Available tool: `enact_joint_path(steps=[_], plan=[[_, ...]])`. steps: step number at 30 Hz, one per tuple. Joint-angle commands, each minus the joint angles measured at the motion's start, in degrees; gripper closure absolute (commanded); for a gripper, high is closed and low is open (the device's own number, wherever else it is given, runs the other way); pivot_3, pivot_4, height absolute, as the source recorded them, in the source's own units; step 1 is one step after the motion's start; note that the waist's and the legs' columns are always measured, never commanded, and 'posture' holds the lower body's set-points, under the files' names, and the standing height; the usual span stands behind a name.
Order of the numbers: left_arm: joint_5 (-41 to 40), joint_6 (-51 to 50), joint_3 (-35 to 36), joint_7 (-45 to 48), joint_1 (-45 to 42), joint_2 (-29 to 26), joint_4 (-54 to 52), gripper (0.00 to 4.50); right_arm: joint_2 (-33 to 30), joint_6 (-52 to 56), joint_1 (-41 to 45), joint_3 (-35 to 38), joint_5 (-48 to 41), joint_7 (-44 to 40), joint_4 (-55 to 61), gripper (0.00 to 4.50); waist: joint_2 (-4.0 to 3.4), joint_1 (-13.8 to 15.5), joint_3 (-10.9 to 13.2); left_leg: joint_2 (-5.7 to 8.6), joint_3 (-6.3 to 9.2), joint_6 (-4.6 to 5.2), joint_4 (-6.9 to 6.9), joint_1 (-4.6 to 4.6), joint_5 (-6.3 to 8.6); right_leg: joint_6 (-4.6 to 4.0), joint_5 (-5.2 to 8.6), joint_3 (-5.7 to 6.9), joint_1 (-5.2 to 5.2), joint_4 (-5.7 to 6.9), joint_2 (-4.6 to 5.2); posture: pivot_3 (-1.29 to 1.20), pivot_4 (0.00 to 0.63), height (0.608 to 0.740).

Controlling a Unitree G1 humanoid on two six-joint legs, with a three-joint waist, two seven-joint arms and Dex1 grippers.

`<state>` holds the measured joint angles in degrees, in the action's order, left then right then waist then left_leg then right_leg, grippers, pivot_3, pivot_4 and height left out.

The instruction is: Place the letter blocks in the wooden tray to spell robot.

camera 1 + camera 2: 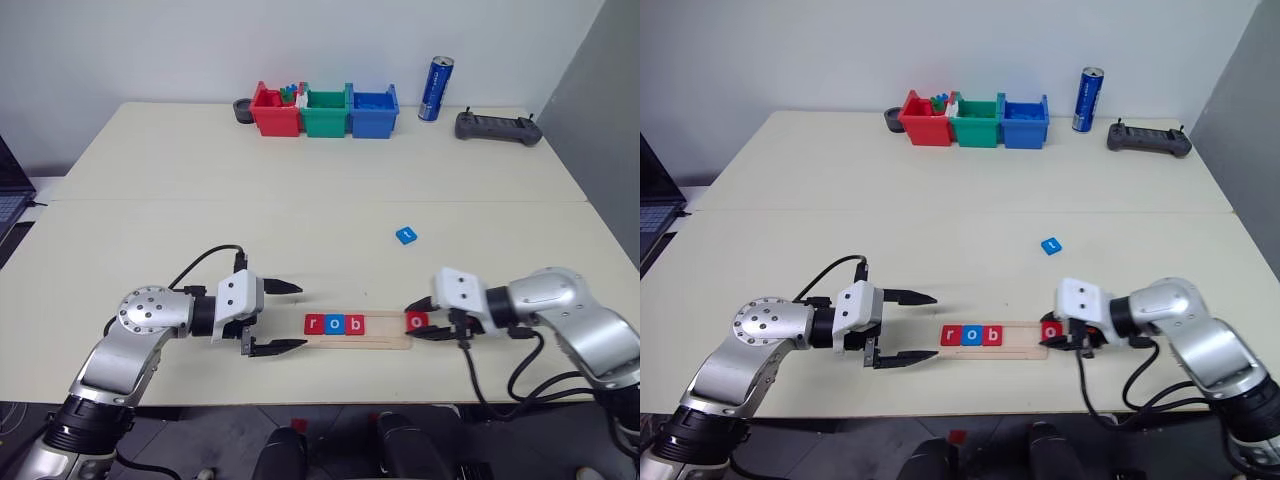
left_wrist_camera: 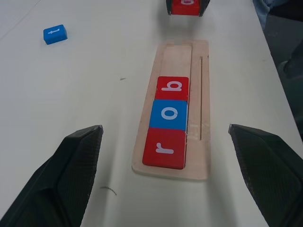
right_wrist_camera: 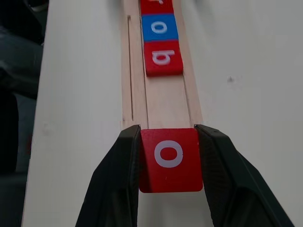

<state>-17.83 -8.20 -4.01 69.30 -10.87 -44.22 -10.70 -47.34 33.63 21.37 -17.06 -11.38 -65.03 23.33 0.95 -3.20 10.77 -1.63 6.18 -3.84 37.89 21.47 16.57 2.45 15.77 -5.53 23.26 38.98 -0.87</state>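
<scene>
Left eye view: the left gripper (image 1: 292, 317), jaws wide apart and empty, rests at 9 o'clock of the wooden tray (image 1: 388, 343) on the bench (image 1: 320, 200). Tiles r (image 1: 315, 323), o (image 1: 336, 323), b (image 1: 357, 323) lie inside. The right gripper (image 1: 419, 321) clamps a red o tile (image 3: 170, 158) at the tray's 3 o'clock end, half hidden by its fingers. A blue tile (image 1: 405, 236) lies toward 1 o'clock, its letter unreadable.

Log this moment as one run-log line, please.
tray: r, o, b seated | right gripper: shut on red o block at tray's open end | left gripper: open, empty | blue block: loose on table
</scene>
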Motion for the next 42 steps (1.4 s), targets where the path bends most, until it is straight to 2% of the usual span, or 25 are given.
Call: enact_joint_path(steps=[1, 8, 18, 20, 22, 26, 27, 31, 34, 37, 42], plan=[[-0.5, 1.0, 1.5, -0.2, 0.3, -0.7, -0.6, 0.0, 1.6, 2.4, 2.1, -2.8, 2.0, 2.3, 1.2, 3.1, 0.0, 0.2, 0.0, 0.0, 0.0, 0.0, 0.01, 0.02, 0.0, -0.02, -0.01, 0.01, 0.0, 0.0, 0.01, 0.0, 0.15, 0.74], [-0.3, 3.8, 2.1, 0.4, 1.8, -0.9, 1.4, 0.0, 4.5, 3.6, 4.8, -6.7, 4.5, 4.1, -0.3, 3.1, 0.0, 0.2, 0.0, 0.03, 0.01, 0.0, 0.0, 0.0, 0.0, -0.02, -0.01, 0.02, 0.01, 0.0, 0.03, 0.0, 0.15, 0.74], [0.2, 6.3, 1.5, 0.2, 2.5, -0.4, 3.3, 0.0, 6.5, 3.3, 7.0, -8.1, 5.4, 4.1, -2.2, 3.1, 0.0, 0.1, 0.0, 0.02, 0.02, 0.0, -0.01, 0.0, 0.0, -0.04, -0.02, 0.03, 0.02, 0.01, 0.03, 0.0, 0.15, 0.74], [0.3, 6.8, 1.5, 0.2, 2.6, -0.4, 3.7, 0.0, 6.8, 3.3, 7.3, -8.3, 5.5, 4.0, -2.4, 2.36, 0.0, 0.1, 0.0, 0.02, 0.02, 0.0, 0.0, 0.0, 0.0, -0.04, -0.02, 0.03, 0.02, 0.01, 0.03, 0.0, 0.15, 0.74], [0.4, 7.2, 1.5, 0.1, 2.9, -0.3, 3.8, 0.0, 7.1, 3.1, 7.5, -8.4, 5.6, 4.0, -2.6, 1.81, 0.0, 0.1, 0.0, 0.02, 0.03, 0.0, -0.01, 0.0, 0.0, -0.04, -0.02, 0.04, 0.02, 0.01, 0.03, 0.0, 0.15, 0.74], [0.5, 7.9, 1.4, 0.0, 3.4, -0.2, 4.0, 0.0, 8.1, 3.5, 8.2, -7.9, 5.4, 4.6, -2.5, 0.28, 0.0, 0.1, 0.0, 0.02, 0.03, 0.0, -0.01, 0.01, 0.0, -0.05, -0.03, 0.04, 0.02, 0.01, 0.03, 0.0, 0.15, 0.74], [0.5, 8.1, 1.3, 0.0, 3.5, -0.2, 4.1, 0.0, 8.3, 4.0, 8.5, -7.4, 5.1, 4.7, -2.0, 0.03, 0.0, 0.0, 0.0, 0.02, 0.03, 0.0, -0.01, 0.0, 0.0, -0.05, -0.03, 0.04, 0.02, 0.01, 0.03, 0.0, 0.15, 0.74], [0.6, 8.2, 1.2, 0.0, 3.4, -0.1, 4.2, 0.0, 8.6, 6.9, 9.0, -5.0, 3.1, 5.3, 0.4, 0.03, -0.01, 0.1, 0.0, 0.02, 0.03, 0.0, -0.01, 0.01, 0.0, -0.05, -0.03, 0.04, 0.02, 0.01, 0.03, 0.0, 0.15, 0.74], [0.7, 8.4, 1.2, -0.1, 3.5, 0.0, 4.4, 0.0, 5.6, 8.3, 6.3, -2.3, 1.5, 5.0, 4.9, 0.71, -0.01, 0.2, 0.0, 0.02, 0.04, 0.0, -0.01, 0.03, 0.0, -0.05, -0.03, 0.05, 0.03, 0.01, 0.03, 0.0, 0.15, 0.74], [0.8, 8.5, 1.2, -0.1, 3.4, 0.0, 4.8, 0.0, 1.8, 6.7, 4.1, -2.6, 3.2, 4.9, 6.8, 1.77, -0.01, 0.3, 0.0, 0.03, 0.08, 0.0, -0.01, 0.07, 0.0, -0.05, -0.03, 0.1, 0.04, -0.02, 0.05, 0.0, 0.15, 0.74], [0.5, 8.0, 1.6, -0.1, 3.6, -0.3, 4.0, 0.0, -0.6, 6.7, 3.6, -2.8, 4.2, 5.8, 7.9, 3.53, -0.01, -0.1, 0.0, 0.0, 0.05, 0.0, -0.01, 0.03, 0.0, -0.02, -0.01, 0.07, 0.05, 0.01, 0.02, 0.0, 0.15, 0.74]])
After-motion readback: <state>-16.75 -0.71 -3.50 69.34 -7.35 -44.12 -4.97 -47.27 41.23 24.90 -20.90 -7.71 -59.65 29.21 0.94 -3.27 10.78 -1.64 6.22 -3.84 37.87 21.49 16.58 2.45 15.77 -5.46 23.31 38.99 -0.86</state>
